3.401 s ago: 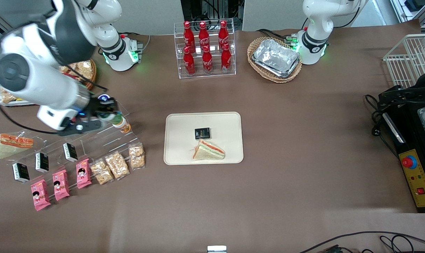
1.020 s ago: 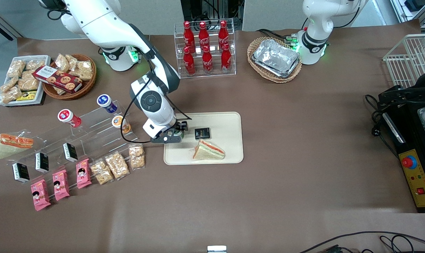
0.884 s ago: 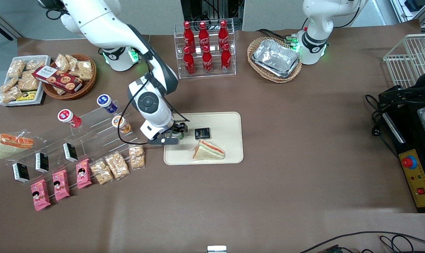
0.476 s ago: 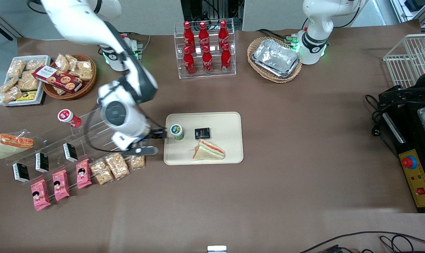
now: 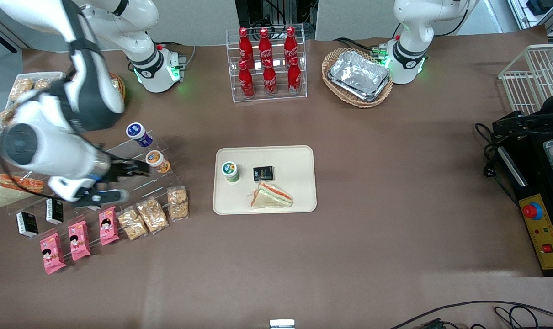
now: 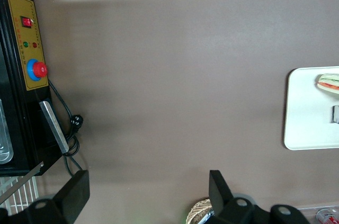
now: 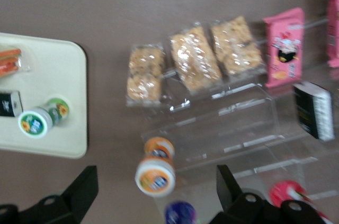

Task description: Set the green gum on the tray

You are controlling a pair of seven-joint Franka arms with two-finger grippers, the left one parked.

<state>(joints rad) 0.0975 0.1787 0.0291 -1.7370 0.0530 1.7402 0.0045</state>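
The green gum (image 5: 230,171) stands upright on the cream tray (image 5: 295,157), near the tray's edge toward the working arm's end, free of any grip. It also shows in the right wrist view (image 7: 42,118) on the tray (image 7: 53,70). My right gripper (image 5: 137,168) is open and empty, well away from the tray, above the clear acrylic stand (image 5: 121,176) and beside the orange gum (image 5: 156,161). In the right wrist view the gripper (image 7: 156,179) has its fingers wide apart over the orange gum (image 7: 155,173).
A sandwich (image 5: 271,195) and a black packet (image 5: 263,173) share the tray. A blue gum (image 5: 138,134), granola bars (image 5: 152,214) and pink packets (image 5: 80,240) sit on or by the stand. A cola rack (image 5: 266,64) and a foil-tray basket (image 5: 358,76) stand farther back.
The gripper has let go of the green gum on the tray, opened, and drawn away toward the working arm's end, over the acrylic stand. The gum stays upright on the tray.
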